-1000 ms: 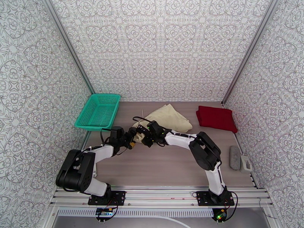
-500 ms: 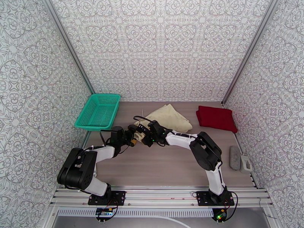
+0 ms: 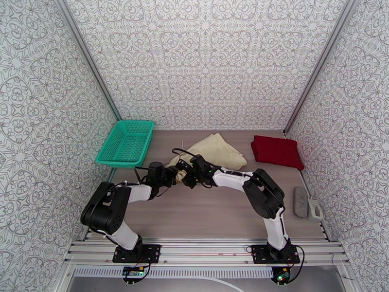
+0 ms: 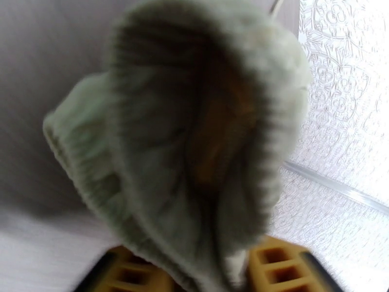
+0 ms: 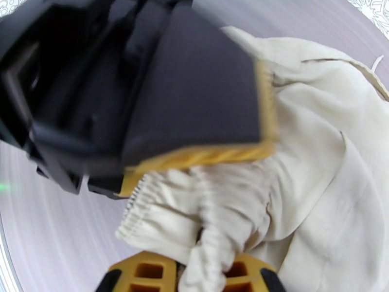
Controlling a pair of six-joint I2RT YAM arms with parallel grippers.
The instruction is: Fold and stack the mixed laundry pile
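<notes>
Waistband of cream-beige garment [image 5: 316,142] is pinched by left gripper [image 4: 206,271] & flanked by right gripper [image 5: 192,276] jaws, whose grip can't be told.

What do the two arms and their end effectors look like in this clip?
Left arm and right arm: white link shells, bulky black joint housings, thin black cables looping near the wrists. Left end effector and right end effector: black bodies, yellow fingers with square cut-out cells.
</notes>
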